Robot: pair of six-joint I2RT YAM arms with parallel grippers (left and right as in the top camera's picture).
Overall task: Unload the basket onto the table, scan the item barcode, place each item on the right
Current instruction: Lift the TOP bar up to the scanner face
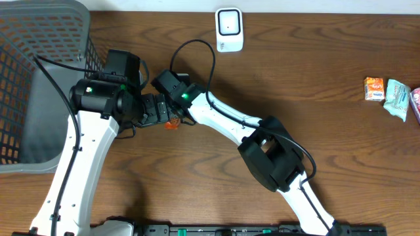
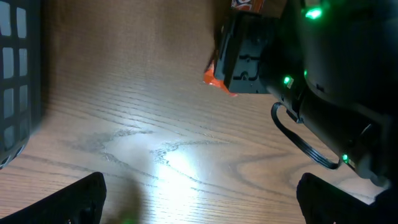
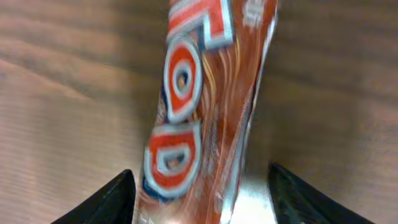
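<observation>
One packet (image 3: pixel 199 106) | long axis along right fingers (image 3: pixel 118 205), astride, ungripped | left fingers (image 2: pixel 74 202) wide

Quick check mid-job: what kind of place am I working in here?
Most likely a mock shop checkout: a white scanner at the far edge of the table, a grey basket on the left, small snack packets on the right.

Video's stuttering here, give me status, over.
Right fingers straddle glossy orange snack packet, grip unconfirmed. Left fingers open, empty, crowding it. White boxy scanner at far table edge.
</observation>
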